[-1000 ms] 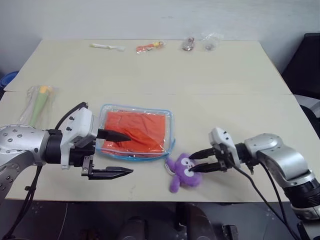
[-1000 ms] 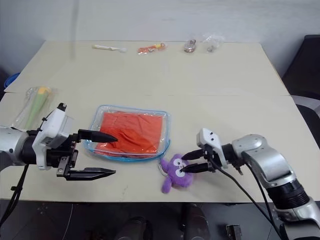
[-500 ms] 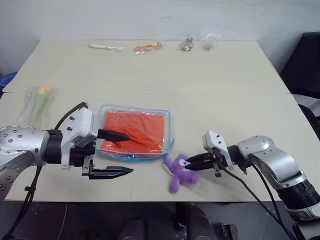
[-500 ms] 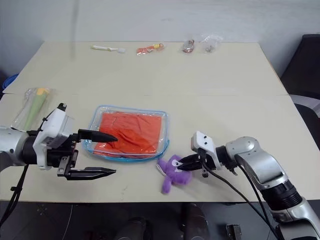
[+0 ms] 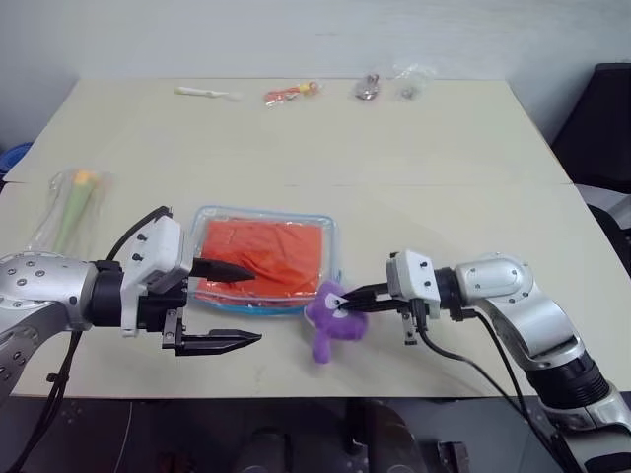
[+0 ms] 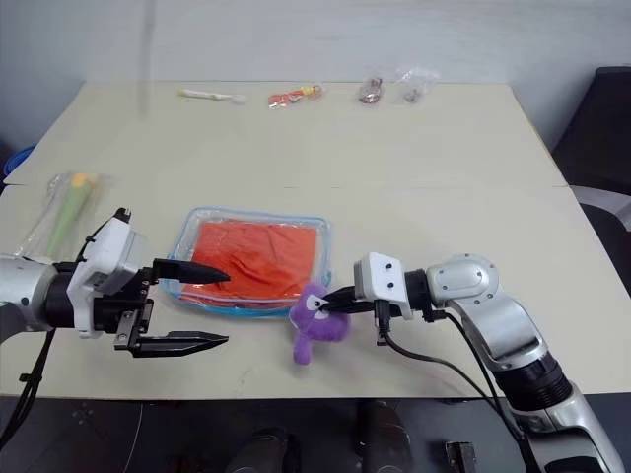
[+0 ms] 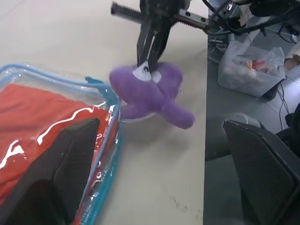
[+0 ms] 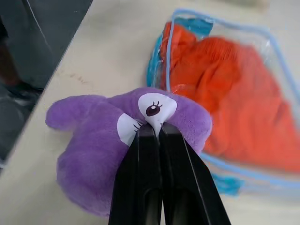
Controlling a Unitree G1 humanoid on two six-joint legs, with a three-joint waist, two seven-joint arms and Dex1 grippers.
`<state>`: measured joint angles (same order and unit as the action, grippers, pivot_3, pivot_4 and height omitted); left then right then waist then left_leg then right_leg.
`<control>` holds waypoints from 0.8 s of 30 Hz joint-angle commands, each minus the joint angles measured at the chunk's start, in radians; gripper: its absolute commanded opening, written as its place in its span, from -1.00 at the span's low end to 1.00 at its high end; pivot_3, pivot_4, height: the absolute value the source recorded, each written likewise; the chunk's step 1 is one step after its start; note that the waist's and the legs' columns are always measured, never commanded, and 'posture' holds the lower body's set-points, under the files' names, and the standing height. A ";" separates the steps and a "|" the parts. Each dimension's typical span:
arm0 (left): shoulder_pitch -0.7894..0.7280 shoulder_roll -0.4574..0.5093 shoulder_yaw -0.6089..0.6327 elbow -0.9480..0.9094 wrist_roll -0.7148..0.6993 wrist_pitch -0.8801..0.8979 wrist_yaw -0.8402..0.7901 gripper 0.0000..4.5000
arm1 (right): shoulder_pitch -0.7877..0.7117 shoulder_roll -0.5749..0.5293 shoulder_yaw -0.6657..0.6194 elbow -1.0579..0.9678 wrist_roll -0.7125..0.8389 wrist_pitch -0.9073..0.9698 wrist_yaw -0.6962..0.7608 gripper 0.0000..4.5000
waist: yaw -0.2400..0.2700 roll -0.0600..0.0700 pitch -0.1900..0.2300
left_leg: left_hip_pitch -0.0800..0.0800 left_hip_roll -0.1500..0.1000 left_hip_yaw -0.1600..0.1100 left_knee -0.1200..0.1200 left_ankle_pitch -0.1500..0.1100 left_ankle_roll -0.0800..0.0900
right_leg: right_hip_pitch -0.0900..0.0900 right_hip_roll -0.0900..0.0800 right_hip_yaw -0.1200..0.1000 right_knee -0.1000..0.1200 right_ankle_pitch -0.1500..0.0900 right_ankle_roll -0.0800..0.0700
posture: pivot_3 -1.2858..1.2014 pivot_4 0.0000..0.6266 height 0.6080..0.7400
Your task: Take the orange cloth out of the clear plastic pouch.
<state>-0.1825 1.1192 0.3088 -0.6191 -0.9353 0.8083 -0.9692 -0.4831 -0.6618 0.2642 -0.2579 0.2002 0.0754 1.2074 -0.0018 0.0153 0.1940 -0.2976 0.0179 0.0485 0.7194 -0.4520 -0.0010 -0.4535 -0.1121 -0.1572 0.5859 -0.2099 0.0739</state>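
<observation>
Clear plastic pouch (image 5: 264, 263) flat, crosswise.

**Orange, blue and purple on a pale surface**

The orange cloth (image 5: 264, 258) is bright orange, seen through the clear plastic pouch (image 5: 330, 229), which has light blue trim. The plush toy (image 5: 329, 320) is purple with white eye patches and dark eyes. Both claws have black fingers (image 5: 219, 340) on white and silver bodies. The surface (image 5: 414, 168) is pale cream-beige.

We note a beige table (image 5: 414, 158) against a pale wall (image 5: 296, 34); black chair (image 5: 601, 118) at right.
</observation>
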 commanded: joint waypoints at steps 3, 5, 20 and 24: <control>0.004 0.001 0.041 -0.028 -0.004 -0.007 0.011 1.00 | -0.021 -0.012 0.034 0.048 -0.101 -0.181 0.007 -1.00 | -0.002 0.000 0.000 | 0.000 0.000 0.000 0.000 0.000 0.000 | 0.000 0.000 0.000 0.000 0.000 0.000 | 0.03 -0.52 1.00; 0.015 0.000 0.049 -0.034 -0.005 -0.006 0.013 1.00 | -0.021 -0.024 0.020 0.059 -0.095 -0.167 0.012 -1.00 | -0.004 0.000 0.000 | 0.000 0.000 0.000 0.000 0.000 0.000 | 0.000 0.000 0.000 0.000 0.000 0.000 | 0.03 -0.52 1.00; 0.001 0.000 0.026 -0.014 0.019 -0.033 0.001 1.00 | -0.008 -0.130 -0.118 0.039 -0.042 -0.103 -0.015 -1.00 | -0.002 0.000 0.000 | 0.000 0.000 0.000 0.000 0.000 0.000 | 0.000 0.000 0.000 0.000 0.000 0.000 | 0.03 -0.52 1.00; -0.003 0.001 0.021 -0.009 0.029 -0.037 -0.011 1.00 | -0.016 -0.097 -0.133 0.008 0.007 -0.111 -0.029 -1.00 | -0.002 0.000 0.000 | 0.000 0.000 0.000 0.000 0.000 0.000 | 0.000 0.000 0.000 0.000 0.000 0.000 | 0.03 -0.52 1.00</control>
<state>-0.1778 1.1192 0.3304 -0.6205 -0.9109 0.7909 -0.9695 -0.4920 -0.7700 0.1665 -0.2037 0.1702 -0.0180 1.1918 -0.0041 0.0154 0.1941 -0.2980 0.0184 0.0485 0.7194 -0.4520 -0.0009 -0.4537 -0.1121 -0.1573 0.5855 -0.2099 0.0739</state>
